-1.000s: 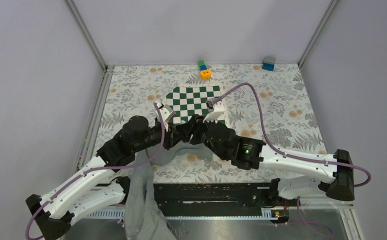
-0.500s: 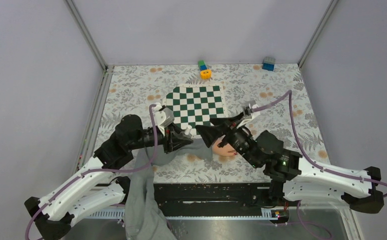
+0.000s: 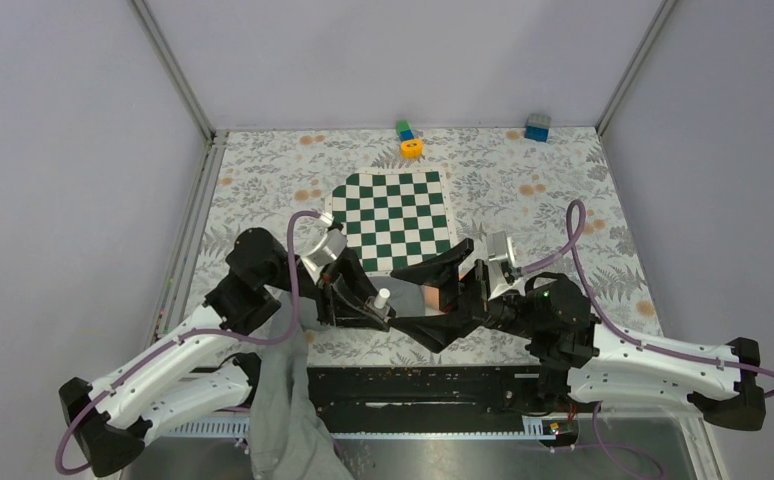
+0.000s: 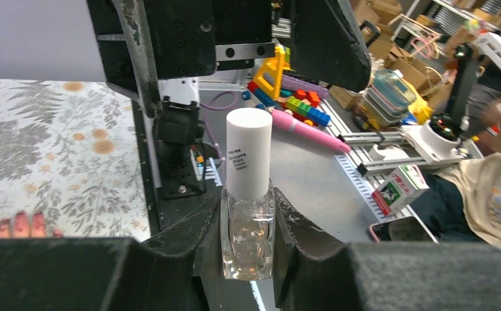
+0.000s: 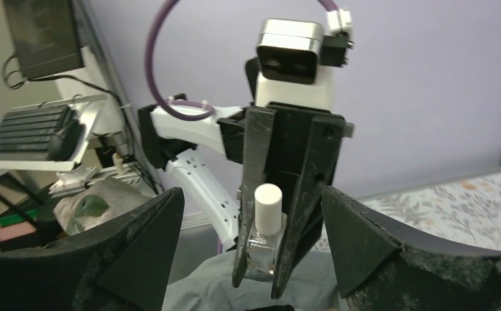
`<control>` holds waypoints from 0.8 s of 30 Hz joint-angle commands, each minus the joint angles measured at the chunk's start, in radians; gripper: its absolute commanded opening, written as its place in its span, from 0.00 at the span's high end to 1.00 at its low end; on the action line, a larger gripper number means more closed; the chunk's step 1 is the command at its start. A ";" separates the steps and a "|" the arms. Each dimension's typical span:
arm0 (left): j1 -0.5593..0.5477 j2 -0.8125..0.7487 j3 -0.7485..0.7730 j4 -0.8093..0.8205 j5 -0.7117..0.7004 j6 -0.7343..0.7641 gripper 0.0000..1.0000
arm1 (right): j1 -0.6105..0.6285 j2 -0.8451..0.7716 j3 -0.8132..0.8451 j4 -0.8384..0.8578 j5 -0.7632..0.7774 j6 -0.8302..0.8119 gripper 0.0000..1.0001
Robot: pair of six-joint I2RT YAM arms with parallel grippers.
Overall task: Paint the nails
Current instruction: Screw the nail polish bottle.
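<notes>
clear glass polish bottle (image 4: 248, 236), white cap (image 4: 248, 152), pale liquid inside, gripped upright by left tool (image 3: 371, 308), right tool (image 3: 409, 296) spread wide

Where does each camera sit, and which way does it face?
Top external: above, behind the bases, looking down at the floral-patterned table; both arms show.
Left wrist: on the left gripper, facing the table's near edge; its fingers clamp a clear glass white-capped bottle.
Right wrist: on the right gripper, facing the left one between its spread fingers.
Both wrist views share the bottle.
</notes>
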 commanded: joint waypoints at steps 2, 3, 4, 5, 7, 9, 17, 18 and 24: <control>-0.023 0.001 -0.001 0.135 0.097 -0.061 1.00 | 0.006 0.026 0.058 0.104 -0.160 -0.020 0.19; -0.025 0.002 0.000 0.134 0.099 -0.060 1.00 | 0.006 0.031 0.063 0.104 -0.162 -0.017 0.21; -0.027 0.003 0.000 0.135 0.100 -0.060 1.00 | 0.006 0.037 0.065 0.106 -0.165 -0.014 0.21; -0.030 0.004 0.001 0.134 0.101 -0.061 1.00 | 0.006 0.043 0.065 0.113 -0.168 -0.009 0.22; -0.034 0.005 0.002 0.133 0.106 -0.062 1.00 | 0.007 0.053 0.065 0.127 -0.172 0.000 0.24; -0.041 0.008 0.003 0.131 0.111 -0.061 1.00 | 0.006 0.063 0.069 0.130 -0.177 0.004 0.25; -0.049 0.011 0.005 0.129 0.117 -0.060 1.00 | 0.006 0.122 0.113 0.136 -0.250 0.051 0.36; -0.051 0.010 0.004 0.129 0.114 -0.060 1.00 | 0.005 0.125 0.114 0.136 -0.251 0.055 0.39; -0.050 -0.001 0.002 0.125 0.100 -0.052 1.00 | 0.006 0.142 0.113 0.107 -0.238 0.079 0.49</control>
